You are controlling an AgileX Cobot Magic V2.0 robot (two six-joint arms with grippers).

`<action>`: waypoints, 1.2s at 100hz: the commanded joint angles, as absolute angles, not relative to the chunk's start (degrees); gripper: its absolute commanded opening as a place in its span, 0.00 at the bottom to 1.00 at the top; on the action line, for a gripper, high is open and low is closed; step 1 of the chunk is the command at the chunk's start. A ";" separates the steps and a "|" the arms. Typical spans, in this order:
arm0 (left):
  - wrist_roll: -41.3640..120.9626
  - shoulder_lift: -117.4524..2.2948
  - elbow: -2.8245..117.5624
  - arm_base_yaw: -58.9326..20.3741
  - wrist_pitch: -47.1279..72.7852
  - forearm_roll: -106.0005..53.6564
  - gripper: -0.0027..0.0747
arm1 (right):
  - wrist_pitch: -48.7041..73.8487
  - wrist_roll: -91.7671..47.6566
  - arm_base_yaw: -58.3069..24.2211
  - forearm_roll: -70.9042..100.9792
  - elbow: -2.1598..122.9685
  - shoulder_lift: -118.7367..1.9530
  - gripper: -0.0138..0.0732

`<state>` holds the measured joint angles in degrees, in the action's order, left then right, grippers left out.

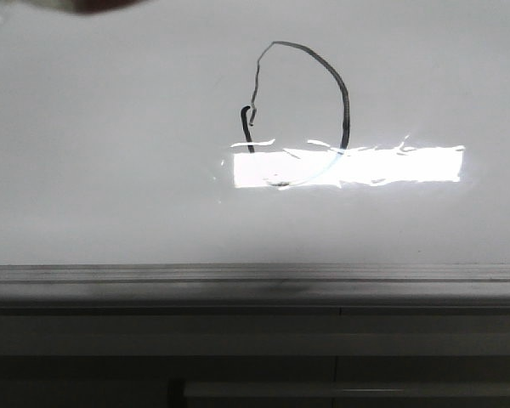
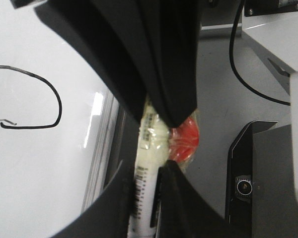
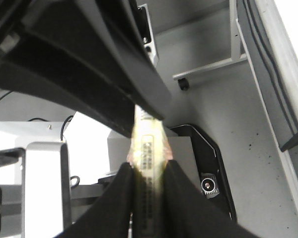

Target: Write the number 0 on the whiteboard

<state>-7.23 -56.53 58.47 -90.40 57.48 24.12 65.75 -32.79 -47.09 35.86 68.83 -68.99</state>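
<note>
A lab: bare grey floor (image 3: pixel 208 114), loose cables (image 2: pixel 248 79), equipment housings (image 2: pixel 268 168).

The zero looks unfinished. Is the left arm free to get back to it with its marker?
Probably yes. The left gripper is shut on the marker off the whiteboard edge, and nothing lies between it and the number 0.

Black number 0 (image 1: pixel 343 93) on white whiteboard (image 1: pixel 110 170)

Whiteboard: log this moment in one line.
whiteboard | number 0 drawn | left gripper holds marker | right gripper holds marker
</note>
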 commanded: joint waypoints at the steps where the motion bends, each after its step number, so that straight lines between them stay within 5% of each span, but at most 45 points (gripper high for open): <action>1: -8.28 -56.05 60.58 -90.57 56.03 26.74 0.01 | 62.56 -32.76 -46.94 39.27 70.75 -68.06 0.32; 17: -8.28 -56.05 60.58 -90.57 56.16 27.10 0.01 | 58.43 -32.76 -46.94 38.82 72.21 -67.29 0.66; 44: -16.71 -55.77 60.58 -90.03 59.74 35.15 0.01 | 51.27 -32.76 -46.83 30.24 72.65 -60.84 0.67; 56: -27.04 -54.06 60.58 -90.03 60.69 43.96 0.01 | 50.46 -32.19 -46.82 24.68 72.65 -55.92 0.54; 78: -59.89 -49.20 58.06 -90.03 65.37 70.23 0.01 | 47.00 -26.27 -46.82 15.62 70.47 -45.20 0.07; 120: -87.37 -50.31 54.90 -78.13 61.18 78.30 0.01 | 37.26 -18.87 -46.82 15.50 49.18 -28.96 0.08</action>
